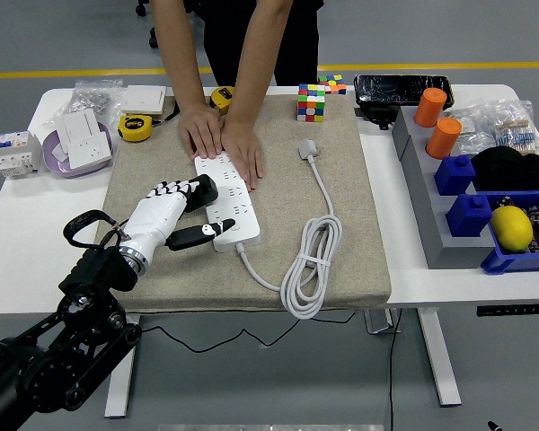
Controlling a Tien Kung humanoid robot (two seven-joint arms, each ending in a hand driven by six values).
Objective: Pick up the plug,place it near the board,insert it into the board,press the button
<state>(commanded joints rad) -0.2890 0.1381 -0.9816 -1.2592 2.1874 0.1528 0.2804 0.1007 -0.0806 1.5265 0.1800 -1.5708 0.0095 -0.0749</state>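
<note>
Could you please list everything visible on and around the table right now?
power strip: 1, white, on the mat, left of centre
plug: 1, grey-white, on the mat, loose, its cable coiled toward the near edge
mat: 1, beige, table centre
puzzle cubes: 2, multicoloured, far edge of the mat
tape measures: 2, yellow, far left
purple dish: 1, holding a white socket, far left
circuit breaker: 1, white, left edge
orange cylinders: 2, in the grey rack on the right
blue bins: several, right side
yellow ball: 1, in a blue bin
person's hands: 2, flat on the power strip's far end
left hand: 1, white with black fingers, open at the power strip's left side
</note>
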